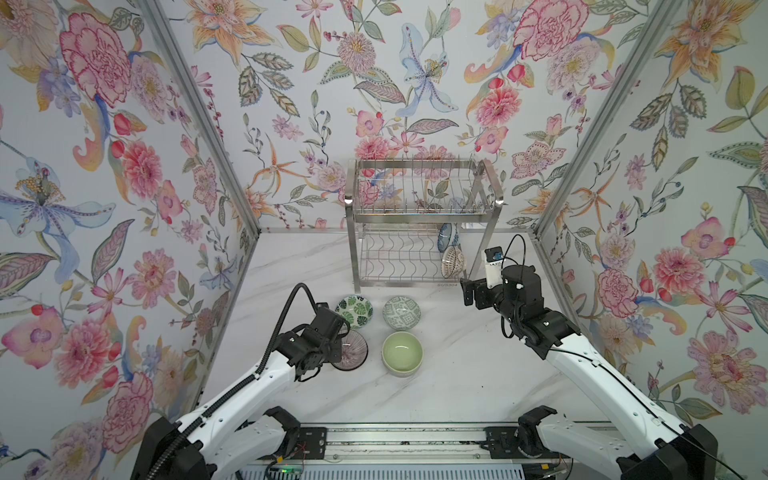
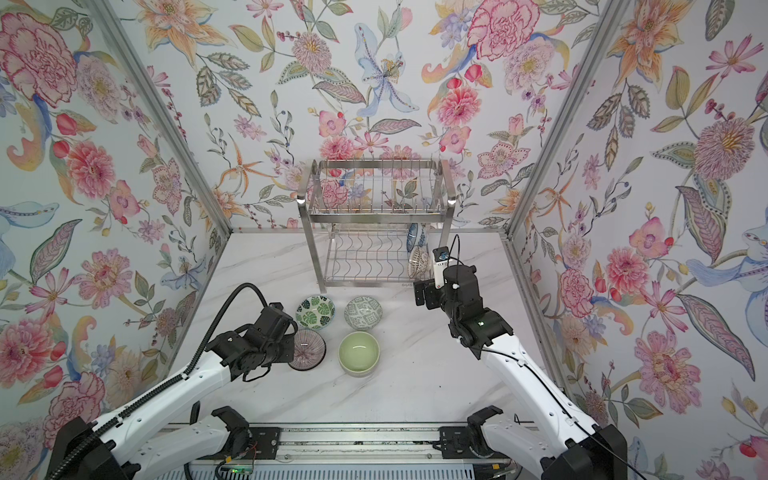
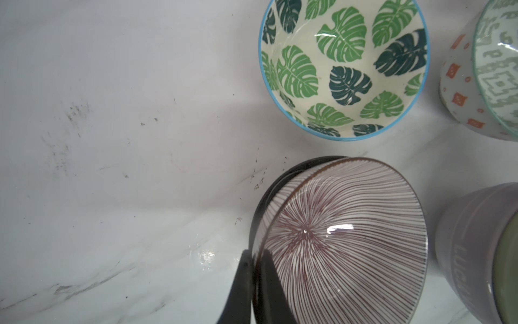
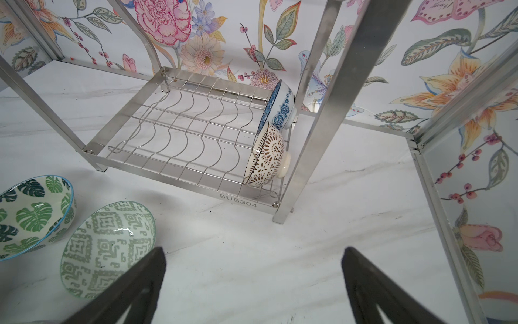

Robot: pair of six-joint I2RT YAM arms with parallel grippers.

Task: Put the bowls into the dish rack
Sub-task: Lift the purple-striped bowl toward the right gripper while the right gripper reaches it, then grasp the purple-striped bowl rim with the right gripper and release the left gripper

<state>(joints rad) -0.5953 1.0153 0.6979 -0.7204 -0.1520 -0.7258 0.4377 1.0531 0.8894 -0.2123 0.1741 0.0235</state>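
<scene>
My left gripper (image 3: 256, 252) (image 1: 338, 353) is shut on the rim of the ribbed bowl (image 3: 344, 241) (image 1: 354, 352) (image 2: 309, 350), one finger inside and one outside. That bowl sits tilted at the front left of the group. Beside it on the table are the leaf-print bowl (image 1: 354, 311) (image 3: 343, 67), the geometric bowl (image 1: 401, 312) (image 4: 109, 249) and a green bowl (image 1: 402, 353) (image 2: 359, 353). The dish rack (image 1: 419, 208) (image 4: 196, 134) holds a blue floral bowl (image 4: 280, 106) and a brown lattice bowl (image 4: 266, 157) on edge, at the right end of its lower shelf. My right gripper (image 4: 252, 261) (image 1: 468, 292) hangs open and empty near the rack's right front leg.
The green bowl's outer wall (image 3: 471, 252) looks lilac in the left wrist view and stands close to the ribbed bowl. Floral walls close in the white marble table (image 1: 457, 374) on three sides. The rack's upper tier (image 1: 419, 183) has nothing showing in it.
</scene>
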